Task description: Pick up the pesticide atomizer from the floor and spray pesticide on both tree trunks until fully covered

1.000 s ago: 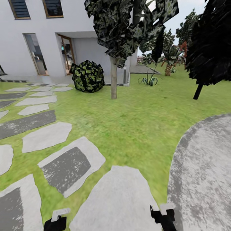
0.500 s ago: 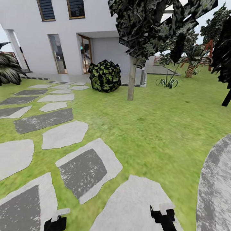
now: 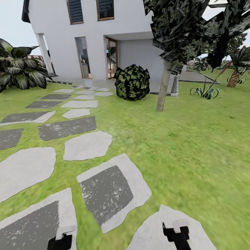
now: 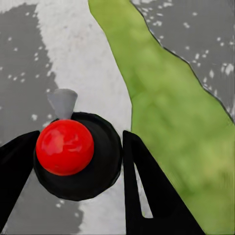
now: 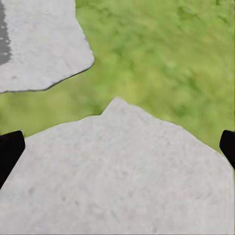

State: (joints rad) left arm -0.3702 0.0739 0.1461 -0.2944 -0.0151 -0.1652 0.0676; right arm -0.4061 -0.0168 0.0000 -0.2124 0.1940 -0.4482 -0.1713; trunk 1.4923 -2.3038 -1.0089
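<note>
The pesticide atomizer (image 4: 100, 169), a black bottle with a red top, sits between the fingers of my left gripper (image 4: 78, 144), which is shut on it above a grey stepping stone. In the head view the left gripper (image 3: 59, 242) and right gripper (image 3: 176, 235) hang low at the frame's bottom edge. My right gripper (image 5: 120, 142) is open, its fingers wide apart over a pale stone. One tree (image 3: 180, 27) stands ahead to the right on the garden lawn (image 3: 180, 146), with its bare trunk (image 3: 162, 92) several metres off. The round concrete floor is out of view.
Grey stepping stones (image 3: 107, 189) run from under me toward the white house (image 3: 139, 41). A round dark bush (image 3: 132, 82) stands left of the trunk. A broad-leaved plant (image 3: 19, 69) is at far left, spiky plants (image 3: 205, 92) and a palm (image 3: 236, 76) at right.
The whole head view has swung left: tree, bush and house have slid right in the picture, and the round concrete patch has left it. Both grippers hold the same pose.
</note>
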